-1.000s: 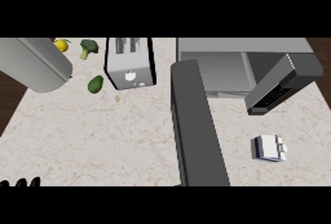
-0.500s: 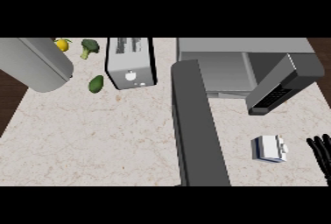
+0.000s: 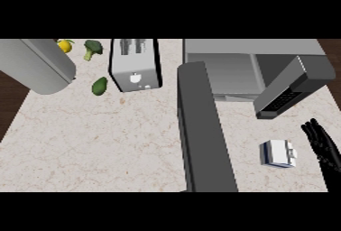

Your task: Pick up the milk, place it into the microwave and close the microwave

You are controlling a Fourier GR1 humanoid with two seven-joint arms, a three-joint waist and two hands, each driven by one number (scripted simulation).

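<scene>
While the milk [image 3: 278, 154] sat on the bench [image 3: 100, 144] at the right, in front of the microwave [image 3: 226, 67], nothing had hold of it. It was a small white carton with a pale blue-grey side, and from above its outline was close to square, so I judged it to be standing upright with its long axis pointing up toward the camera (no clear lean could be made out).

Just to its right, with a narrow strip of bench between them, was the right hand [image 3: 325, 149]. Its black fingers were straight and a little fanned, pointing away from the robot, and they held nothing. The milk therefore lay to the hand's left and level with its fingers. The left hand did not show at all, so the right was the one placed for the pick. By my reading it would need to shift left and curl round the carton's sides.

Behind the milk the microwave's cavity looked open. A long grey panel [image 3: 203, 135], which I took for its door, ran down the middle of the view, to the left of the carton. Further left stood a toaster [image 3: 135, 70], with a green fruit [image 3: 99, 85], broccoli [image 3: 92, 47] and a lemon [image 3: 64, 45] beyond it.
</scene>
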